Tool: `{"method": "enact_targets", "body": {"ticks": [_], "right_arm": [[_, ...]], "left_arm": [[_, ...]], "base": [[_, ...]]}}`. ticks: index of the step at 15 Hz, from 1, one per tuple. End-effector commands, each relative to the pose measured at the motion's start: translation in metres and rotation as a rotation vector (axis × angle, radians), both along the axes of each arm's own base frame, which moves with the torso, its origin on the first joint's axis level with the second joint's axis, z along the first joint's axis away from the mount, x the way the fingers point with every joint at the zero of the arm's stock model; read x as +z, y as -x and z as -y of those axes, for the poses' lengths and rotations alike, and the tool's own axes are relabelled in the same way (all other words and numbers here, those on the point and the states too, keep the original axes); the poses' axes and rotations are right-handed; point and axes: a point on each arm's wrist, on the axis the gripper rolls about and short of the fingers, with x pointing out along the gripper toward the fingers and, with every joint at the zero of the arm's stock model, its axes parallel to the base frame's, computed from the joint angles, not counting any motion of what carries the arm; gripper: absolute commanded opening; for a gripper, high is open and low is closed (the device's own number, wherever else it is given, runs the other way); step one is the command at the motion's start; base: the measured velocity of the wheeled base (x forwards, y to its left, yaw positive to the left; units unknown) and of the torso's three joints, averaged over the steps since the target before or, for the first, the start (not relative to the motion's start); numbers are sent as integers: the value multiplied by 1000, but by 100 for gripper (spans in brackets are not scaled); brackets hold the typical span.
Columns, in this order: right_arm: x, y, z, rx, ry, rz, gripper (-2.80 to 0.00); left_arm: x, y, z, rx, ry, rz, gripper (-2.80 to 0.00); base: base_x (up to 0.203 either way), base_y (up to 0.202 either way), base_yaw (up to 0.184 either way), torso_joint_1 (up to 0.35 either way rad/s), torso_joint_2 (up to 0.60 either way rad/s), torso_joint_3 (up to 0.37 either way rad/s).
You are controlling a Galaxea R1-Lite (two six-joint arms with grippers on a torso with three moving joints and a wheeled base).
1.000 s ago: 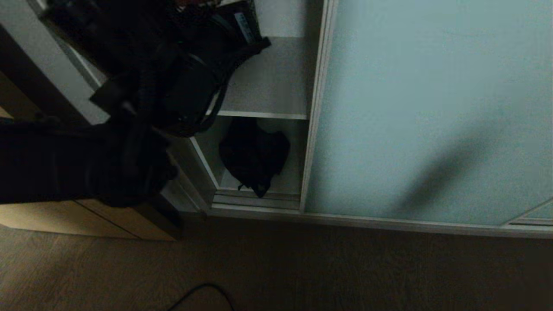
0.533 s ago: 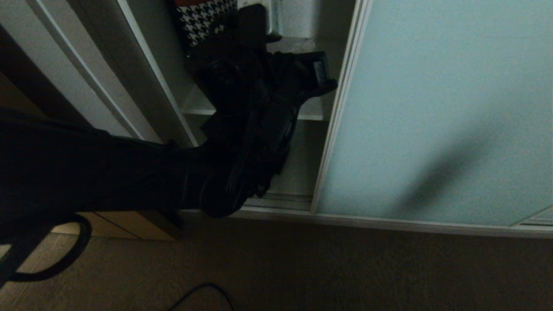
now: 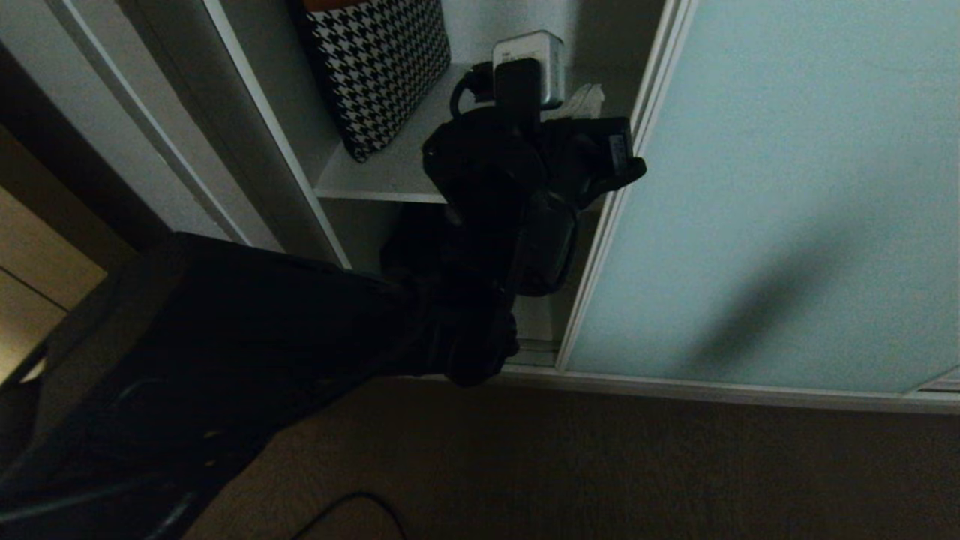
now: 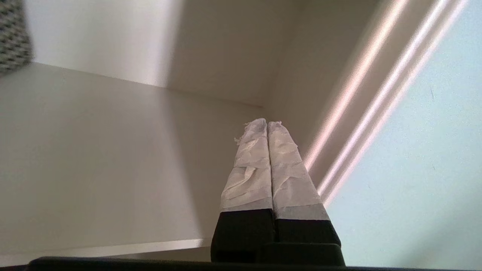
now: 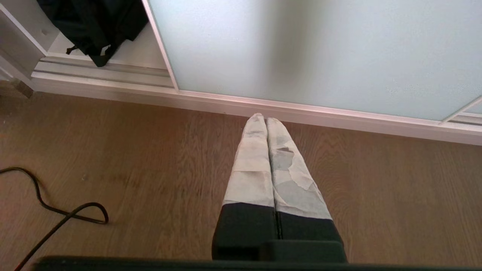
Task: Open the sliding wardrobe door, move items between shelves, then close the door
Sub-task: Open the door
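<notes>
The sliding wardrobe door [image 3: 787,187], frosted teal glass in a silver frame [image 3: 645,150], stands partly open. My left arm reaches into the opening. Its gripper [image 3: 585,101] is shut and empty, over the upper of the shelves [image 3: 382,176], close beside the door's frame. The left wrist view shows the taped fingers [image 4: 280,165] pressed together above the shelf [image 4: 94,169], next to the frame [image 4: 376,94]. The black bundle [image 5: 94,22] lies on the bottom shelf. My right gripper [image 5: 266,118] hangs shut and empty over the floor, before the door [image 5: 301,45].
A houndstooth bag [image 3: 382,67] leans on the upper shelf at the left. A beige cabinet front [image 3: 37,285] stands left of the wardrobe. A black cable [image 5: 56,214] loops on the wooden floor [image 5: 150,169]. The door's bottom rail [image 5: 339,116] runs along the floor.
My left arm has swung right and into the opening. The door's edge has slid to the right, widening the gap. The right arm has not moved.
</notes>
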Motion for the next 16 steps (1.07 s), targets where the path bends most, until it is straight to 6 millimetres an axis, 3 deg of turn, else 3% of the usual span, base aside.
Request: {"method": "enact_targets", "body": {"ticks": [1,7,10,13,16], "right_arm": [[0,0,0,0,0,-1,-280],[0,0,0,0,0,-2,-280],[0,0,0,1,0,-1,-280],[0,0,0,1,0,-1,-280],[0,0,0,0,0,-2,-280]], "left_arm": [[-19,-6,20,-13,-10,-2,-280],[-27,21,54,-98,-26,8,-280],[-25,21,56,-98,-8,19,-280],[8,33,38,-84,56,58,-280],[55,57,3,-55,116,96,-280]], "base": [[0,0,0,0,0,0],[0,0,0,0,0,0],[0,0,0,0,0,0],[0,0,0,0,0,0],[0,0,0,0,0,0]]}}
